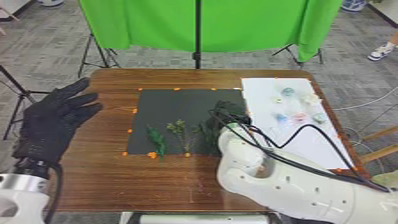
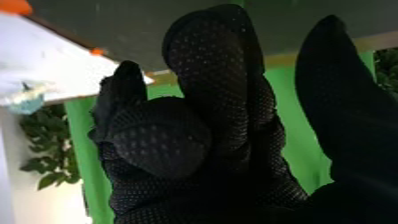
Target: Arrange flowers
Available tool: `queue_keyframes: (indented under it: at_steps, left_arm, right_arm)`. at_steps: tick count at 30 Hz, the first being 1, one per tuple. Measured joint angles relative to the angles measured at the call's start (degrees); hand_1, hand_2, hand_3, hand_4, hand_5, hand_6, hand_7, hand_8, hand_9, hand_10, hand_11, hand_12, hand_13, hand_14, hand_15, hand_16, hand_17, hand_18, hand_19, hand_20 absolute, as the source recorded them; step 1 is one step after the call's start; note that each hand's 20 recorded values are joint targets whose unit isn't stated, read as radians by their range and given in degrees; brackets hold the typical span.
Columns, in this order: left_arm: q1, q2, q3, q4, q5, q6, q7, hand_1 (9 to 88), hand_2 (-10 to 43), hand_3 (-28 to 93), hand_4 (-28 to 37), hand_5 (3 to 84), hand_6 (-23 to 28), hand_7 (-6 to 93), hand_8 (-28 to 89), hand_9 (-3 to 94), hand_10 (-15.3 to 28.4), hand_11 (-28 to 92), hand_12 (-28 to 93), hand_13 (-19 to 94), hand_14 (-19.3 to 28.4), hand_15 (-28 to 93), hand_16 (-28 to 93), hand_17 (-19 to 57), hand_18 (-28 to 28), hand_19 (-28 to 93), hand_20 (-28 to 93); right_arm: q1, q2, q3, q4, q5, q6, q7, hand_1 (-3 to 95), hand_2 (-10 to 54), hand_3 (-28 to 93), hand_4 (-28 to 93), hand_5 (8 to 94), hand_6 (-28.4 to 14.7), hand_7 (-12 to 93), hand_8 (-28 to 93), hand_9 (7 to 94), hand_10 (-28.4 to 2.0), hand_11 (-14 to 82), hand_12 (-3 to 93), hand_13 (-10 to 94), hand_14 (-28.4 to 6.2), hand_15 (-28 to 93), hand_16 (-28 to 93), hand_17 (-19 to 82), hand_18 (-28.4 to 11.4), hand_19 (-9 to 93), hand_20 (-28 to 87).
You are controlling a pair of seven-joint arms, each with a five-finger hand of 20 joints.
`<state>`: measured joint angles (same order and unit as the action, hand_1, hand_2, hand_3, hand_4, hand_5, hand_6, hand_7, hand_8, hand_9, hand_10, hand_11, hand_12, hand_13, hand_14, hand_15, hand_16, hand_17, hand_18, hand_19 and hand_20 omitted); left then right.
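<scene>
From my head, I see my left hand (image 1: pixel 55 120) open over the table (image 1: pixel 107 175). My right hand (image 1: pixel 229 111) is over the dark mat (image 1: pixel 164 107), with green sprigs (image 1: pixel 156 140) between my hands and pastel flowers (image 1: pixel 298 118) on the white sheet (image 1: pixel 306 147) to its right.

At my right wrist, that hand (image 2: pixel 213 115) is nearly closed, its fingers bent; a pale flower (image 2: pixel 27 104) sits apart from it.

Both arms white, rounded shells. Right arm (image 1: pixel 306 194): small dark dots on shell, thick black cables (image 1: pixel 313 126) along it, one in a wide loop. Left arm (image 1: pixel 21 201): silver-grey wrist ring (image 1: pixel 25 182), small dark marks, black cable alongside. Left hand (image 1: pixel 51 120): black fabric glove. Right hand (image 1: pixel 228 111): same, textured weave, tiny pale dots on fingers (image 2: pixel 209 57).
</scene>
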<state>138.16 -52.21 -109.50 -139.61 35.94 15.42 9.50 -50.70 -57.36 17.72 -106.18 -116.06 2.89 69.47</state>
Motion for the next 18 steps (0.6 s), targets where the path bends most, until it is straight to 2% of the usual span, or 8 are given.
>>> queue_keyframes:
  at_steps: [3, 7, 12, 18]
  left_arm:
    - [2.04, -0.44, -0.68, 0.07, -0.61, 0.34, 1.33, 19.8, 8.8, 77, -27.6, 37.7, 10.0, 16.6, -10, 34.8, 22.2, 31, 12, 26, 28.4, 60, -12, -9.4, 25.5, 57, 15]
    - [3.68, -1.15, -1.04, 0.14, -0.9, 0.57, 1.53, 19.8, 8.8, 77, -27.8, 37.7, 10.0, 16.4, -10, 34.8, 22.2, 31, 12, 26, 28.4, 59, -12, -9.4, 25.6, 57, 15]
    - [3.75, -1.85, -0.8, 0.23, -0.91, 0.76, 1.23, 19.9, 8.9, 77, -27.8, 37.7, 10.1, 16.3, -10, 34.9, 22.2, 31, 12, 26, 28.4, 59, -12, -9.4, 25.5, 57, 15]
    - [3.14, -1.99, 0.06, 0.48, -0.91, 0.76, 0.58, 20.0, 9.0, 77, -27.8, 37.6, 10.1, 16.3, -10, 34.5, 22.2, 30, 12, 26, 28.4, 59, -12, -9.7, 25.4, 56, 15]
  right_arm:
    - [0.72, 0.61, 0.04, -0.2, -0.57, 0.12, -0.09, 36.1, -8.6, 72, -21, 89.1, -1.7, 24, -9, 92.6, -12.7, 35.9, 20.5, 86, -7.3, 73, 19, 43, -24.4, 93, 17]
    - [0.98, 1.69, 0.79, -1.03, -0.36, 0.95, -0.77, 33.0, -3.2, 72, -21, 85.8, -2.3, 22, -10, 91.4, -13.0, 36.2, 20.8, 85, -8.0, 73, 19, 41, -24.8, 93, 16]
    - [-0.74, 2.98, 3.84, -3.06, 2.79, 4.01, -5.91, 28.7, 4.7, 72, -21, 80.4, -2.3, 15, -11, 89.2, -13.9, 37.2, 21.0, 83, -9.5, 74, 19, 38, -24.8, 93, 13]
    - [-3.37, 3.48, 5.71, -5.51, 10.34, 5.05, -13.42, 27.3, 7.1, 75, -20, 77.3, -1.2, 13, -11, 88.6, -14.6, 38.0, 21.2, 81, -10.6, 75, 19, 37, -24.7, 93, 10]
